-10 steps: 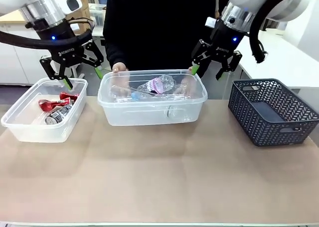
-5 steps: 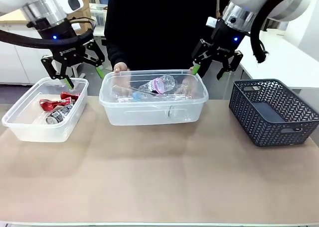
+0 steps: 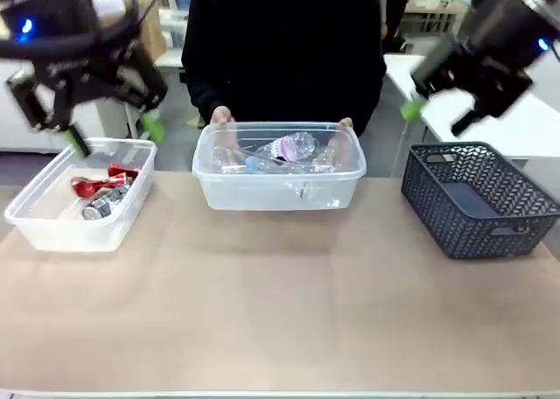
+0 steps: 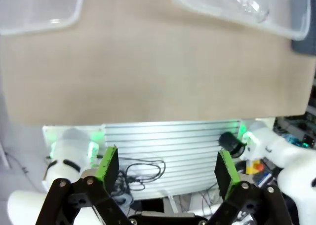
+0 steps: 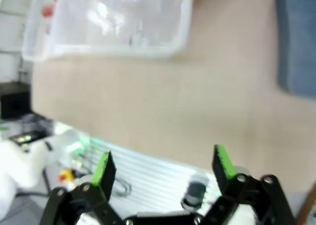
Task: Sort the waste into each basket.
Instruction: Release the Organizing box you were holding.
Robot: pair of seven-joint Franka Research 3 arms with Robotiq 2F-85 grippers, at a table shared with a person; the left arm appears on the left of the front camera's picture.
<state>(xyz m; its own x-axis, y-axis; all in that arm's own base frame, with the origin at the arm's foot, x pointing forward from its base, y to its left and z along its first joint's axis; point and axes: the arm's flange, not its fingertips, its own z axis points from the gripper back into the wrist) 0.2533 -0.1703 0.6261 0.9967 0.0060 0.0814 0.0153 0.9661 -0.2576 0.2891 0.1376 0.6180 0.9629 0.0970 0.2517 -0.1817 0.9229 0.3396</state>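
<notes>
Both end effectors, left (image 3: pixel 92 123) and right (image 3: pixel 455 93), hang released and empty above the table (image 3: pixel 280 311). Red cans (image 3: pixel 96 186) lie in the left basket (image 3: pixel 83 202) (bottles (image 3: pixel 284 150) fill the middle basket (image 3: pixel 280 176), held by a person's hands (image 3: pixel 221 116)).

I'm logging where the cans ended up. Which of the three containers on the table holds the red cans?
The clear tub at the robot's left end. It holds red and silver cans; the middle clear tub holds plastic bottles, and the dark woven basket has no cans.
</notes>
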